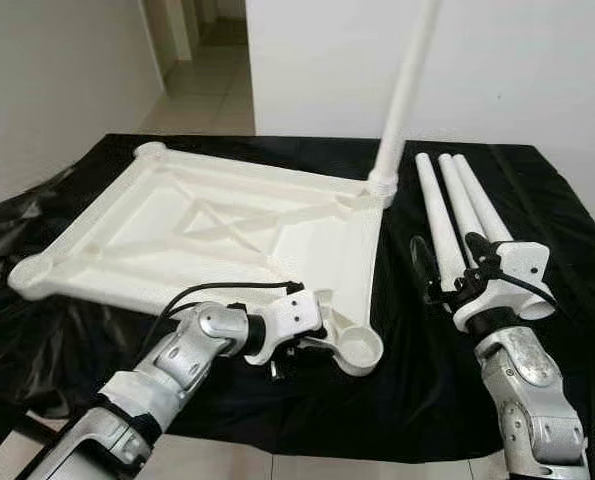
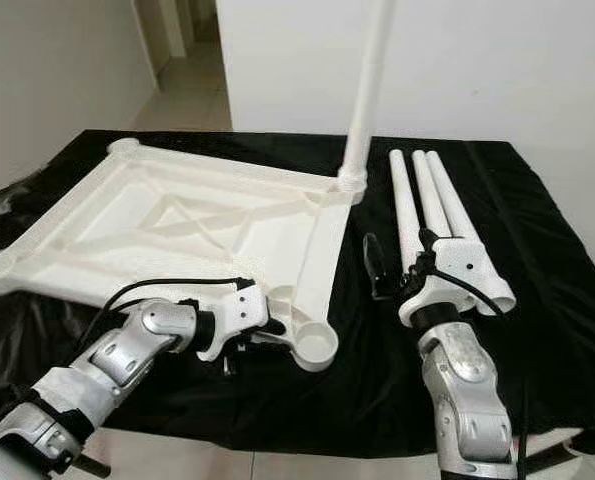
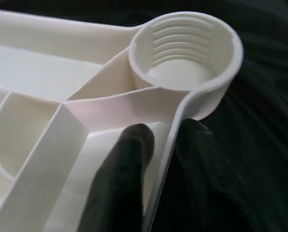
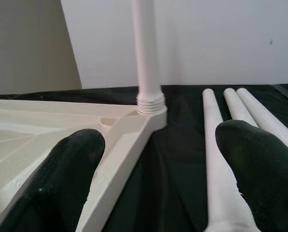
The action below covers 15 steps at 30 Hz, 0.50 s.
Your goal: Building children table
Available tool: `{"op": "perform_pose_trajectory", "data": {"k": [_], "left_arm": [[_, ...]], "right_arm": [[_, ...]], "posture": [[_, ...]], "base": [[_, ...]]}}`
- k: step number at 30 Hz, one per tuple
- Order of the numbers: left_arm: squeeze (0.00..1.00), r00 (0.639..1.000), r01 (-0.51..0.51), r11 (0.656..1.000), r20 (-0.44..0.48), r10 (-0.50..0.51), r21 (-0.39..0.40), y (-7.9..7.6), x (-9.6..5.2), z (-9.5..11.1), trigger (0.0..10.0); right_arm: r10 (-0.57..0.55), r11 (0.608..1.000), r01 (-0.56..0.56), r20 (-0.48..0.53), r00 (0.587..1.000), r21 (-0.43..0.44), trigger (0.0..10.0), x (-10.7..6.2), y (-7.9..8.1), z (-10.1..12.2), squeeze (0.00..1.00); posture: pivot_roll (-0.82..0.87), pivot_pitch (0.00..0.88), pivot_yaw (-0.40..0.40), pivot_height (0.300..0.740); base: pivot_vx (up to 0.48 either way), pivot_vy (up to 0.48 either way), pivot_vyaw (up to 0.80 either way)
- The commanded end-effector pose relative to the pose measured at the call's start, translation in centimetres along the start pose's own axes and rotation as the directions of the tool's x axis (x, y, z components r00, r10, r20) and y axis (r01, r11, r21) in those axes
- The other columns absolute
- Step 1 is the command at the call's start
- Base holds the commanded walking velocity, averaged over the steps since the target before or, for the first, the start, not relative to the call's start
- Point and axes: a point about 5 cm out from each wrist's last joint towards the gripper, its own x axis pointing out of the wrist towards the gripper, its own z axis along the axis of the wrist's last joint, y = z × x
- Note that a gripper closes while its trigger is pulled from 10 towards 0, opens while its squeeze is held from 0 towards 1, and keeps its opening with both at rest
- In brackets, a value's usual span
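White: three loose legs [image 1: 459, 215], one fitted [image 1: 405, 90].

The upturned tabletop [image 1: 217, 225] is moulded white plastic, smooth with a soft satin sheen, its ribs and the threaded socket [image 3: 185, 53] at the corner cleanly formed; the upright leg [image 1: 402, 95] and the three loose legs [image 1: 457, 215] look like the same matt white plastic. They lie on a black cloth [image 1: 417, 380] that is creased and faintly shiny. The arms are brushed silver metal, and the left gripper [image 3: 160, 159] has matt black, rubbery-looking fingers [image 3: 119, 183].
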Motion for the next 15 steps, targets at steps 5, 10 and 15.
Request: {"op": "perform_pose_trajectory", "data": {"k": [5,10,15], "left_arm": [[0.00,0.996,-0.083,0.996,-0.017,0.082,-0.020,1.2,-0.9,-0.6,0.0],[0.00,0.995,-0.100,0.995,0.025,0.100,-0.012,1.3,-0.1,0.4,5.5],[0.00,0.993,-0.102,0.995,0.066,0.102,0.000,0.8,1.1,1.4,2.0]], "right_arm": [[-0.005,1.000,0.005,-0.011,1.000,0.003,10.0,-0.3,0.0,-0.1,0.00],[-0.006,1.000,0.006,-0.014,1.000,0.009,10.0,-0.1,0.1,-0.2,0.00],[-0.006,1.000,0.006,-0.016,1.000,0.013,10.0,0.0,0.4,-0.3,0.00]], "posture": [[-0.10,0.079,0.069,0.740],[-0.09,0.086,0.065,0.740],[-0.08,0.092,0.064,0.740]], "base": [[0.000,0.000,0.00],[0.000,0.000,0.00],[0.000,0.000,0.00]]}}
